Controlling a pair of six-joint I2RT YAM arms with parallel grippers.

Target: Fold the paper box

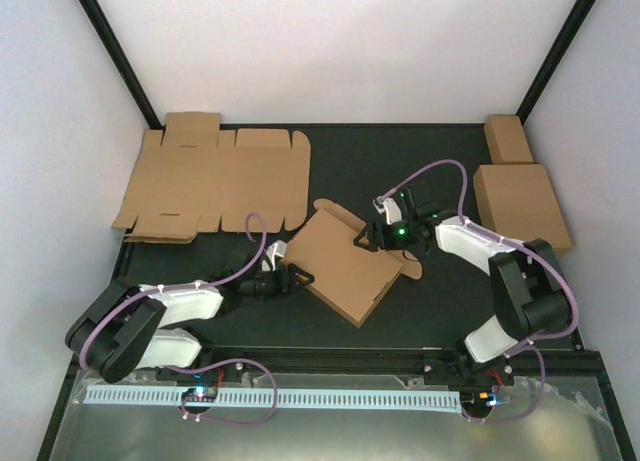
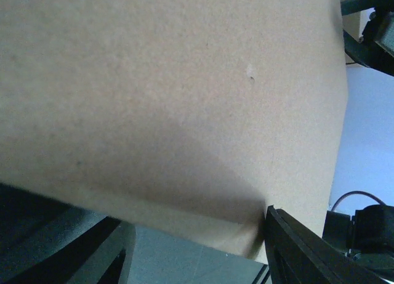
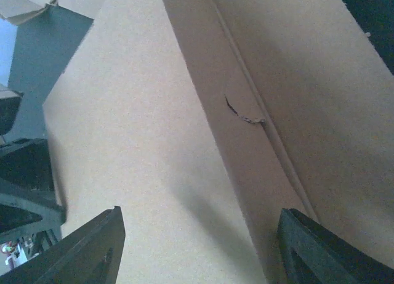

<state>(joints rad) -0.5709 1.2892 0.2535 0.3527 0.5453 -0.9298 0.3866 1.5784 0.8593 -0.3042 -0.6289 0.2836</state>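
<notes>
At the centre of the table (image 1: 440, 181) the half-folded paper box (image 1: 350, 266) lay cornerwise; my left gripper (image 1: 298, 277) met its left corner, grip unclear, while my right gripper (image 1: 368, 239) stood wide over its far edge, equally near.

left arm (image 1: 150, 326) and right arm (image 1: 515, 281), black joints, white shells, looping purple cables (image 1: 440, 165), green wrist light (image 1: 399, 230)

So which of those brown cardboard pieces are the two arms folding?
On the black table, near its middle, a half-folded brown cardboard box lies cornerwise between the left gripper and the right gripper. The cardboard sheet at the far left lies flat and the two brown boxes at the far right are closed; only this one has loose flaps sticking out.
</notes>
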